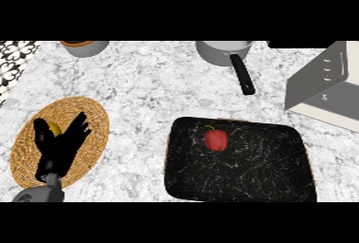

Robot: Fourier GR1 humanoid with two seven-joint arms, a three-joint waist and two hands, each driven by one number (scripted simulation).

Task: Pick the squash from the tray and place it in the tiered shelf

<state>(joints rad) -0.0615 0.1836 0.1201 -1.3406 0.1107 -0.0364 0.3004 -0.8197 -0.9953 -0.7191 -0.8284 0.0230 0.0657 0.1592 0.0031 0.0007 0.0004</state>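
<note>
The yellow squash (54,127) lies on a round woven tray (95,118) at the left of the counter. Only a small part of it shows. My left hand (60,149) comes in from the lower left and lies over it, fingers straight and spread, with the squash between thumb and fingers. The tiered shelf (319,83), grey with a cream underside, stands at the right edge, far from the hand. My right hand does not show.
A black marbled board (245,171) with a red bell pepper (215,139) fills the lower middle. A grey pot (223,50) with a long black handle (243,74) stands at the back. A grey bowl (85,47) sits at the back left.
</note>
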